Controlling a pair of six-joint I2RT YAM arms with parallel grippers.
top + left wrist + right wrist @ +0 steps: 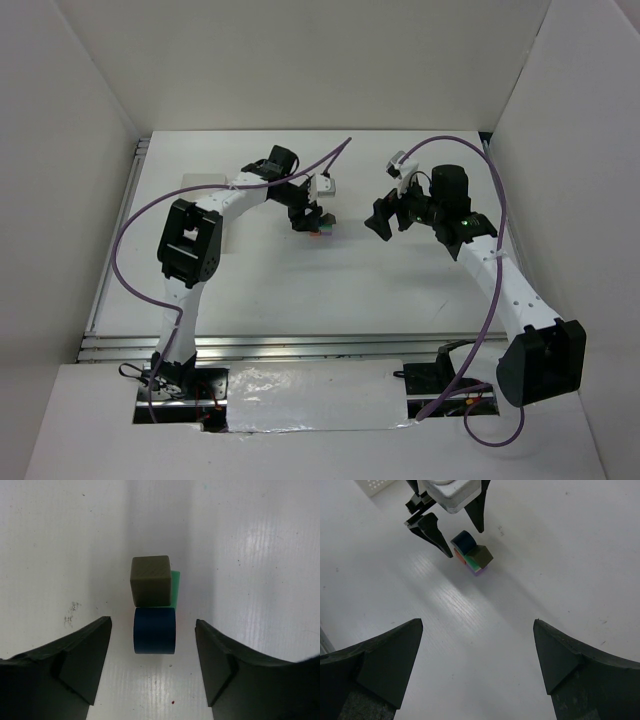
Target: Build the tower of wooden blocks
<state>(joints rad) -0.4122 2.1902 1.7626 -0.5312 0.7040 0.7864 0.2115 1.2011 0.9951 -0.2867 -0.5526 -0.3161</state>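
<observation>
The wood block tower (pixel 471 556) is a small low stack in the middle of the table, also seen in the top view (pixel 317 233). A dark blue block (pixel 154 637) and an olive-grey block (pixel 151 580) lie side by side on top. A green block (pixel 175 587) shows under them, with orange-red (pixel 458 556) and purple (pixel 479 571) at the sides. My left gripper (pixel 153 621) hangs over the stack, open, its fingers either side of the blue block with gaps on both sides. My right gripper (pixel 477 622) is open and empty, to the right of the stack (pixel 385 222).
A white latticed tray (pixel 374 485) stands at the far left of the table. White walls close the table (pixel 330 290) on the left, back and right. The left arm's wrist (pixel 451 492) hangs over the stack.
</observation>
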